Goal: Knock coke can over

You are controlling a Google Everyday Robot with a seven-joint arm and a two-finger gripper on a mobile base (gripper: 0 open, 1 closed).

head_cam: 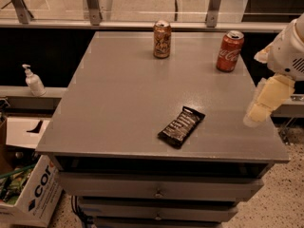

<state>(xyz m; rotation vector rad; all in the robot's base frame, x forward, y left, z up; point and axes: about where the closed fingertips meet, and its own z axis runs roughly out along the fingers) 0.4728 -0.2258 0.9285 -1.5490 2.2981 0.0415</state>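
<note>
The coke can (230, 51), red-orange with white script and a silver top, stands upright near the far right corner of the grey table (128, 103). My gripper (263, 103), pale cream, hangs at the right edge of the view over the table's right edge. It is nearer to the camera than the can and well apart from it, touching nothing that I can see.
A gold-brown patterned can (162, 39) stands upright at the far middle of the table. A dark snack bar wrapper (181, 127) lies near the front. A soap dispenser (34, 80) is on a ledge at left and a cardboard box (28, 194) on the floor.
</note>
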